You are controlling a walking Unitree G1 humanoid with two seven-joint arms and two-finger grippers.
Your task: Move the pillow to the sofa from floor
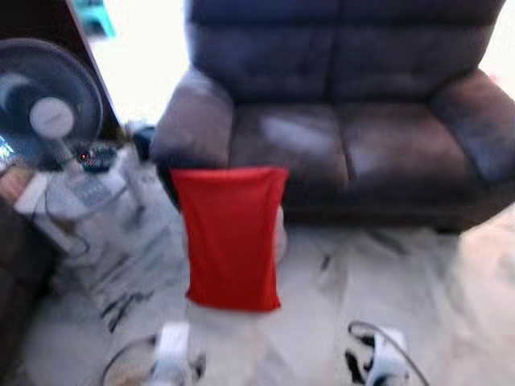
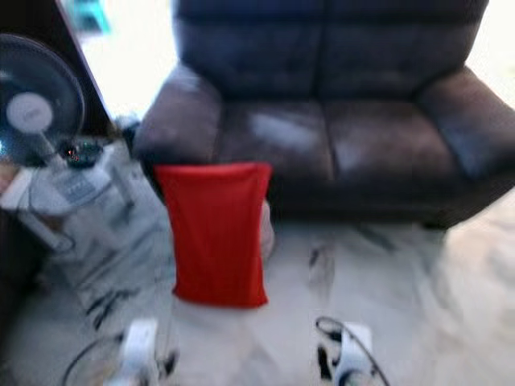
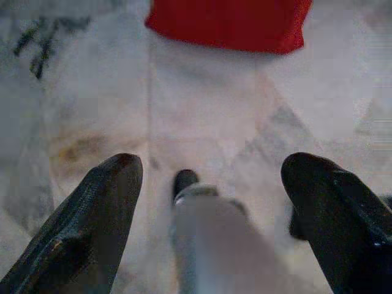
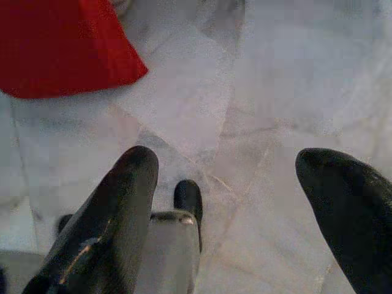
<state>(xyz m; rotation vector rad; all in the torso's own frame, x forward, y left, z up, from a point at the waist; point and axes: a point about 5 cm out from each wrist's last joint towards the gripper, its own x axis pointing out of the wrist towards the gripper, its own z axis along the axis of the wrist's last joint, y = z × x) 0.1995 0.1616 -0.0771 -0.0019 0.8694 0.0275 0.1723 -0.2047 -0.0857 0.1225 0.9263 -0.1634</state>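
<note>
Pillow (image 1: pixel 230 238): red, stands upright on the pale marble floor (image 1: pixel 322 322), leaning back against a pale object in front of the dark sofa (image 1: pixel 346 121), below the left seat cushion. It is near the sofa's left armrest. My guess is that it is only propped there, so a nudge could tip it.

Head views are blurred; detail is soft.

Left gripper (image 3: pixel 211 184): fingers spread wide, nothing between them, aimed at the floor with the pillow's lower edge ahead of it. No contact.

Right gripper (image 4: pixel 236 177): fingers also spread wide, empty, over bare marble, with a corner of the pillow off to one side ahead.

Both arms sit low in front of me, wrists showing at the bottom of the head view. I judge this a ready pose for a two-sided grasp, which suits something soft and wide.

Standing fan (image 1: pixel 48 108) and a clutter of cables to my left, clear of the pillow. Seat cushions look free, so the landing spot is open.

Step in hand, as I judge it: approach, pickup not yet begun.
</note>
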